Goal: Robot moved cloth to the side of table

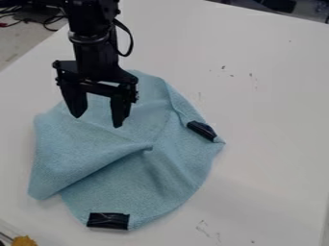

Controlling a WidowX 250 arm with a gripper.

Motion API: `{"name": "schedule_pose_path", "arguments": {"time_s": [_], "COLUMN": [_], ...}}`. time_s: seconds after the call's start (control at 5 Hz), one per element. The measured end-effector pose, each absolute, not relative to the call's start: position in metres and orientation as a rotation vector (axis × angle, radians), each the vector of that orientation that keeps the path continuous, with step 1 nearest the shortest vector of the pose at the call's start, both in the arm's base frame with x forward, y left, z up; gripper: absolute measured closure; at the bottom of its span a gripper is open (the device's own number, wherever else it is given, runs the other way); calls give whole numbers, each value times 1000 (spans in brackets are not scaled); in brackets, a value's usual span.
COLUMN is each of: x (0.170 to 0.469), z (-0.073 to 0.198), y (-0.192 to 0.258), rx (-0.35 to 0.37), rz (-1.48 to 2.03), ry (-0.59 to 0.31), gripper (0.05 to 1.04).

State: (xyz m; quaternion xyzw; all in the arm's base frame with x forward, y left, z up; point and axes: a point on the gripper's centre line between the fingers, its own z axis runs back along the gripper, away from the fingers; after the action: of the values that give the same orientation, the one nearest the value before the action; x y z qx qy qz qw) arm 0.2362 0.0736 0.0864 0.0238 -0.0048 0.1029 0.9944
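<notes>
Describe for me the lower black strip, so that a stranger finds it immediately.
On the white table lies a light-blue cloth. The lower black strip sits on its bottom edge. It lies nearly level; the other black strip slants near the right corner.

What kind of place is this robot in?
Probably a robot lab or workshop: a black robot arm hangs over a white table with a blue cloth on it, and cables lie beyond the edge.

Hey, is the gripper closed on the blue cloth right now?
No, the gripper has its two fingers spread apart over the blue cloth, with no fabric pinched between them.
</notes>
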Motion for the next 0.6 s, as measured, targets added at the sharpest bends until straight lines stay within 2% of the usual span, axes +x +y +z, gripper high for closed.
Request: {"name": "schedule_pose_path", "arguments": {"time_s": [0.4,0.6], "x": [240,261], "z": [84,81], "y": [63,50], "rx": [40,61], "rz": [189,135], "ry": [20,16], "gripper": [84,83]}}
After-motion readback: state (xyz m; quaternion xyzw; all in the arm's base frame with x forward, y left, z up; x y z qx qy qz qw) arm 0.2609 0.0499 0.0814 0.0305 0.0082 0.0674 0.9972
